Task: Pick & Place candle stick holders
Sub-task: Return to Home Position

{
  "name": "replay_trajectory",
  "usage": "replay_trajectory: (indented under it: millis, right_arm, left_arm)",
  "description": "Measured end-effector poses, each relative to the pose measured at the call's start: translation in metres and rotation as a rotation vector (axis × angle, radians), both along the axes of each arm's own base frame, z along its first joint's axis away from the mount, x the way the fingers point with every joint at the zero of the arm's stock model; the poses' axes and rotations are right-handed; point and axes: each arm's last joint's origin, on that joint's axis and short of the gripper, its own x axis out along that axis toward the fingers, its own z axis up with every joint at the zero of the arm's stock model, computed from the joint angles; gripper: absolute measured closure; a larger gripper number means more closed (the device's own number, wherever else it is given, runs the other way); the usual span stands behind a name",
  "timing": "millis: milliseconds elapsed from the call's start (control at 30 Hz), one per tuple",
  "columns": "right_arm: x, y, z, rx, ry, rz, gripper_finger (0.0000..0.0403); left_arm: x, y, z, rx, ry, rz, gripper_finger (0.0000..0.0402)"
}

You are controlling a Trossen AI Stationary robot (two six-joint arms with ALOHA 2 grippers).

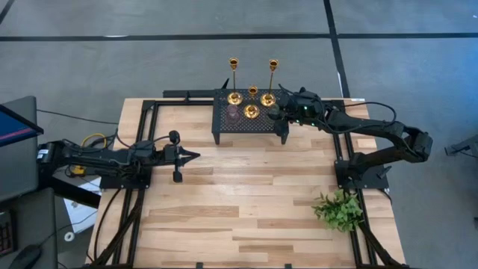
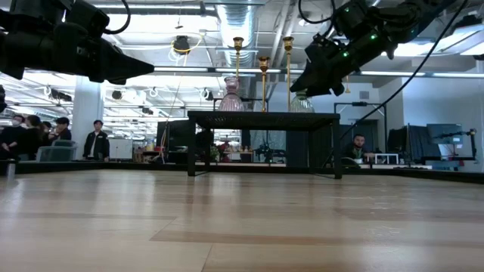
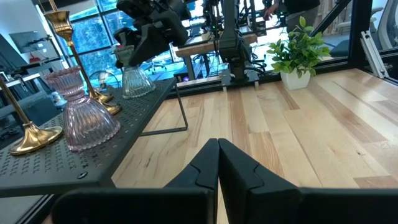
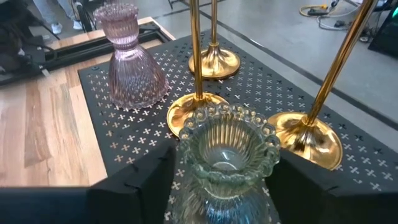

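Three gold candlesticks (image 1: 252, 110) stand by their round bases on the black perforated rack (image 1: 246, 125) at the table's far middle. A dull pink holder (image 4: 130, 59) stands beside them. My right gripper (image 4: 225, 168) is over the rack's right part, opening around the grey-green glass holder (image 4: 227, 146), which also shows in the left wrist view (image 3: 134, 78). My left gripper (image 1: 196, 155) is shut and empty above the table's left middle, pointing right. My right gripper has the grey-green holder between its two fingers (image 4: 146, 180), one on each side of its ribbed body below the beaded rim (image 4: 227, 118). The fingers come slanting down from the table's right. The holder is upright, its base on the rack (image 3: 134, 93).
A leafy green plant in a white pot stands at the table's near right. The gold stems (image 4: 196, 50) rise close beyond the grey-green holder. People and desks show in the room behind the table. Bare wood lies between the rack and the near edge.
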Motion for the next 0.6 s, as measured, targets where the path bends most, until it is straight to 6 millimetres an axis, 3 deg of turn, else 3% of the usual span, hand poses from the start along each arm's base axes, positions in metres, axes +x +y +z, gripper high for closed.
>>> replay_trajectory:
  millis: [200, 600]
  right_arm:
    - [-0.005, 0.004, 0.008, -0.031, 0.008, 0.04, 0.0135]
    - [-0.041, 0.027, 0.056, -0.005, 0.013, 0.07, 0.0134]
  left_arm:
    - [0.0, 0.0, 0.0, 0.0, 0.0, 0.0, 0.0394]
    - [0.0, 0.0, 0.0, -0.007, -0.001, -0.001, 0.0394]
